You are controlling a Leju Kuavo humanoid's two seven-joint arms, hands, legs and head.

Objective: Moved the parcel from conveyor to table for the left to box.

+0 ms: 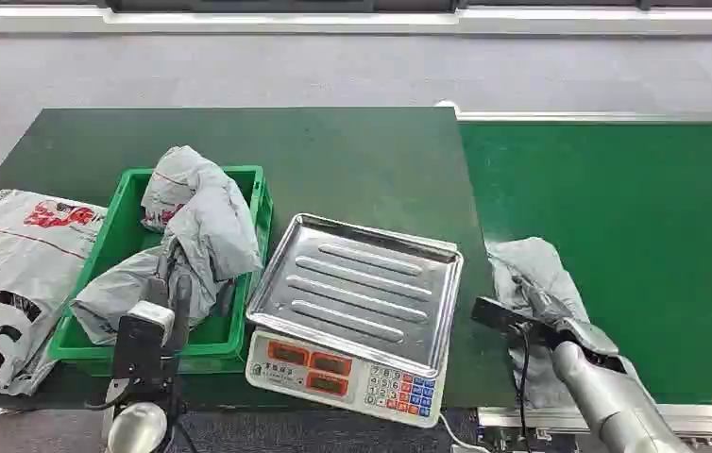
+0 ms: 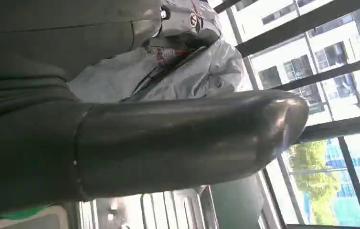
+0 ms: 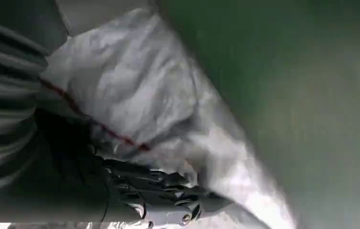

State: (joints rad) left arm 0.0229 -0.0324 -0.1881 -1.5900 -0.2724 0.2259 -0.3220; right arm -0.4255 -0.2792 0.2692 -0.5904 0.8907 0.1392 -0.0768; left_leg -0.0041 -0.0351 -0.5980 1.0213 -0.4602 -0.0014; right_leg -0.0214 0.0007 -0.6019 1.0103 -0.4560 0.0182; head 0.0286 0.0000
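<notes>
The right hand (image 1: pixel 560 330) is down on a grey parcel (image 1: pixel 532 274) at the near left edge of the green conveyor (image 1: pixel 635 236), fingers (image 3: pixel 164 191) pressed into the crumpled plastic; it looks like a grip, though how firm is hard to say through the blur. So this parcel is not yet across to the table (image 1: pixel 352 160).

Over on the left, the left hand (image 1: pixel 168 302) rests beside a second grey parcel (image 1: pixel 196 222) inside the green crate (image 1: pixel 253 203), so boxing there seems done.

Between the two sits a scale (image 1: pixel 347 368) with a steel tray (image 1: pixel 357 283), just beside the crate and close to the conveyor's edge. It likely stands right in the path, so the right arm must lift over it. A large white bag (image 1: pixel 12 274) lies far left.
</notes>
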